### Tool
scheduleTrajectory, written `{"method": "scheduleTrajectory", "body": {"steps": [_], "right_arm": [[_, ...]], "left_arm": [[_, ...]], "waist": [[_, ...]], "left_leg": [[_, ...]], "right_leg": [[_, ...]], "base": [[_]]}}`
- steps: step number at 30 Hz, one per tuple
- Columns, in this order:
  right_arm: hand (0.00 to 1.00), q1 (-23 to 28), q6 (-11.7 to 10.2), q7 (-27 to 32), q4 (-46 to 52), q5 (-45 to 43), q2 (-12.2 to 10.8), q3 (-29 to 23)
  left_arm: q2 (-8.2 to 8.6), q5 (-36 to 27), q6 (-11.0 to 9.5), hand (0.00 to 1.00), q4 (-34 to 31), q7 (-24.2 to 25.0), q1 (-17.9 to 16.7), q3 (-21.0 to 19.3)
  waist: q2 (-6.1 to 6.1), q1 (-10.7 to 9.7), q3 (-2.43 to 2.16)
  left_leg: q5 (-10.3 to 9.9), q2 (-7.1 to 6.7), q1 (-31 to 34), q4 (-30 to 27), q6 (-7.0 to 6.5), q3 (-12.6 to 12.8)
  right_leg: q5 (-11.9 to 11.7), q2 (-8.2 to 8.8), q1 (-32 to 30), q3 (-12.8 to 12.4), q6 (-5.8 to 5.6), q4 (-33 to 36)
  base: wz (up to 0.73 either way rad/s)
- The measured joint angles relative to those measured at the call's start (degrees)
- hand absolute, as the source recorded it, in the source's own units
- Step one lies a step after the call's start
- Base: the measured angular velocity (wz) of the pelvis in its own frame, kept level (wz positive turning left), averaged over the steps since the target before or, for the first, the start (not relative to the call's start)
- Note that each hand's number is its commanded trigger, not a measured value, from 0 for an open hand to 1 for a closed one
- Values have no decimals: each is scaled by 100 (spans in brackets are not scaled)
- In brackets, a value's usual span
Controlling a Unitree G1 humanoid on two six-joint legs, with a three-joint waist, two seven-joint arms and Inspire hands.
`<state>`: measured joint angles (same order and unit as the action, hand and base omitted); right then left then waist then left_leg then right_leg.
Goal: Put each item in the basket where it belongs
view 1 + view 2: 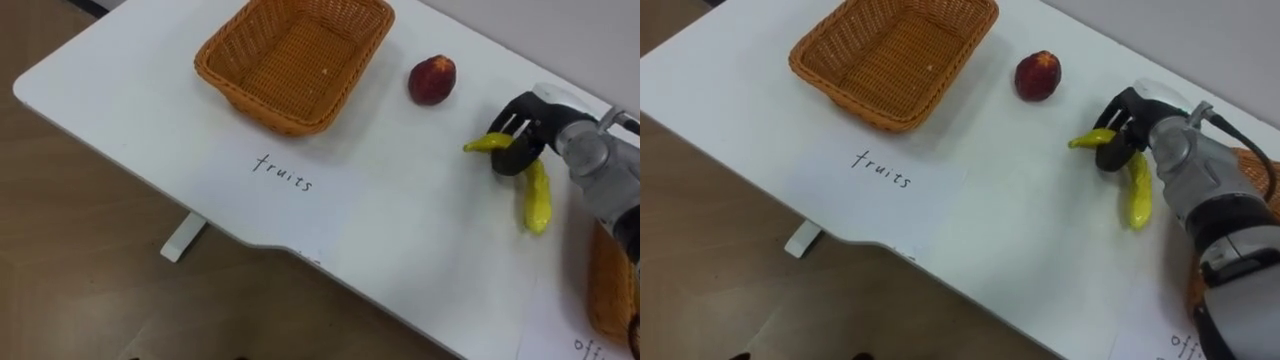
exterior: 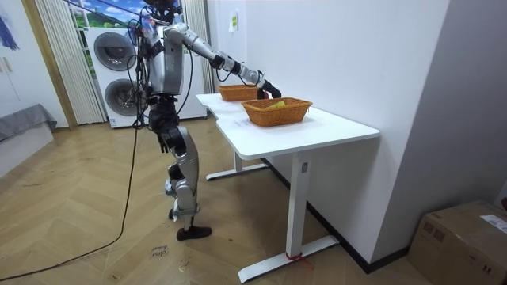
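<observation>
A yellow banana [image 1: 537,200] lies at the right of the white table [image 1: 400,250], with my right hand [image 1: 520,135] closing round its bent upper part; whether it rests on the table or hangs just above it I cannot tell. A red peach-like fruit [image 1: 432,80] sits on the table to the left of the hand. Further left, at the far edge, stands the woven fruit basket [image 1: 215,75], with nothing in it. In the room view I stand at the table's long front side with my right hand [image 2: 265,85] stretched out between the two baskets.
A paper label reading "fruits" [image 1: 285,172] lies in front of the fruit basket. A second woven basket [image 1: 605,290] stands at the right edge, partly behind my forearm, with another label [image 1: 590,345] below it. The table's front edge runs diagonally above the wooden floor [image 1: 90,280].
</observation>
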<state>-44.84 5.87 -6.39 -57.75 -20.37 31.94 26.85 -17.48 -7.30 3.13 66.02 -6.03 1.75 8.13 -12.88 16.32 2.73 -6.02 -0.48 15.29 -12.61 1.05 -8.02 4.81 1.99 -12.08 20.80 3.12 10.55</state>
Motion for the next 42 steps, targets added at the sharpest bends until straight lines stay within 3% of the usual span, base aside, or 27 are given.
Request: {"method": "scheduleTrajectory", "body": {"steps": [11,17,22,28,32,33,38,41,42], "right_arm": [[100,-2,-8,-11,19,19,0,-2],[100,-3,-4,-31,66,85,2,-13],[100,70,130,-95,444,94,5,-12],[100,298,26,-310,1453,93,5,-12],[100,405,-44,-443,2521,82,26,-13],[100,486,-84,-456,2868,76,49,-24],[100,603,-82,-675,3996,-37,190,-309],[100,739,-44,-771,4390,-14,336,-649],[100,845,-6,-776,4545,-10,339,-852]], "left_arm": [[-9,-3,-39,0,50,-9,111,4],[-9,-3,-72,0,38,-6,115,0],[-8,-5,-73,0,35,-1,104,-12],[-10,-3,-175,0,10,-27,99,-181],[-2,-3,-291,0,-37,-129,-16,-273],[-2,2,-313,0,-34,-126,-52,-292],[31,3,-307,0,-33,-72,-269,-596],[69,6,-293,0,-120,-76,-526,-944],[76,2,-287,0,-133,-81,-612,-1032]], "waist": [[-8,-11,10],[-37,-24,-12],[-36,-38,-14],[-41,-99,-27],[-35,-243,-52],[-37,-327,-77],[-20,-530,-108],[-15,-636,-178],[4,-672,-221]], "left_leg": [[0,0,-5,-2,0,14],[0,1,4,-7,0,22],[-1,9,-19,-4,0,52],[0,32,-88,30,0,147],[7,36,-219,92,-9,173],[7,31,-264,99,-10,156],[-2,20,-452,129,-29,178],[-16,10,-671,158,-47,179],[-23,6,-774,181,-55,175]], "right_leg": [[8,-1,-2,-15,-1,-4],[8,-2,-5,-20,-1,-8],[7,-9,10,-40,0,-14],[5,-31,6,-188,3,-13],[5,-19,87,-167,2,1],[12,-13,134,-164,-9,1],[25,-5,317,-206,-29,-11],[43,-1,547,-216,-54,-53],[55,-2,675,-222,-73,-104]], "base": [[0],[0],[-1],[-8],[-1],[8],[1],[2],[5]]}}
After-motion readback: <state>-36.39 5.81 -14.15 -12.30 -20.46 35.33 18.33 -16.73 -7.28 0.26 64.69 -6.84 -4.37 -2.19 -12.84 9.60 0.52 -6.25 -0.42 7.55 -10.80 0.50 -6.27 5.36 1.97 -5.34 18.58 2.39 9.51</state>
